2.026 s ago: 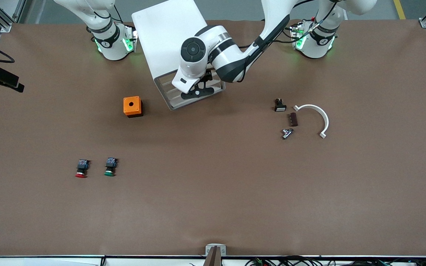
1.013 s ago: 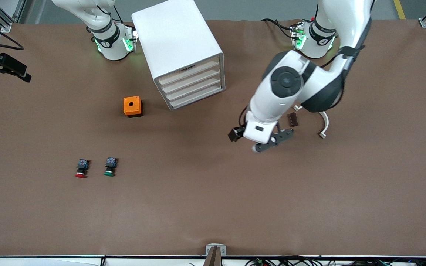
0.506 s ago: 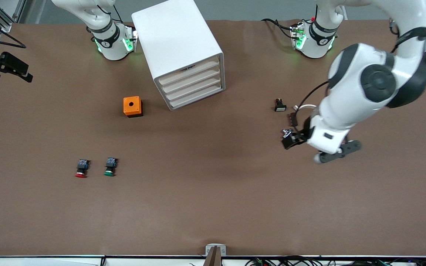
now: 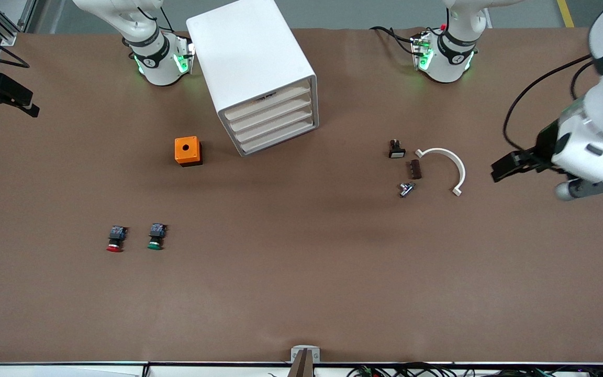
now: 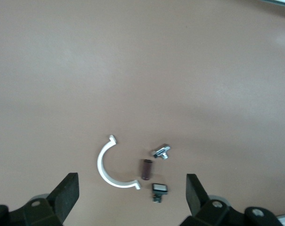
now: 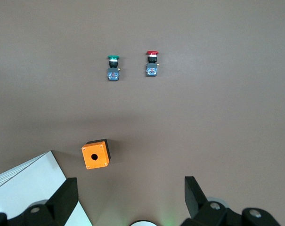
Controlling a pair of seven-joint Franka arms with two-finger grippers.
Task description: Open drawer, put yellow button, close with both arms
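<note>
The white cabinet (image 4: 249,52) stands near the robots' bases, and its corner also shows in the right wrist view (image 6: 24,183). Its top drawer (image 4: 267,102) sits flush with the three lower ones. No yellow button shows in any view. My left gripper (image 4: 597,187) is up in the air over bare table at the left arm's end. In the left wrist view it (image 5: 131,190) is open and empty. My right gripper (image 6: 130,195) is open and empty, high over the table near the right arm's base.
An orange box (image 4: 188,151) with a hole on top stands beside the cabinet. A red-capped button (image 4: 115,238) and a green-capped button (image 4: 156,236) lie nearer the front camera. A white curved clip (image 4: 445,162), a brown cylinder (image 4: 415,169), a metal piece (image 4: 406,189) and a small black switch (image 4: 396,149) lie toward the left arm's end.
My left arm has swung away from the front of the cabinet, over the small parts, to the left arm's end of the table. The right arm has barely moved.
</note>
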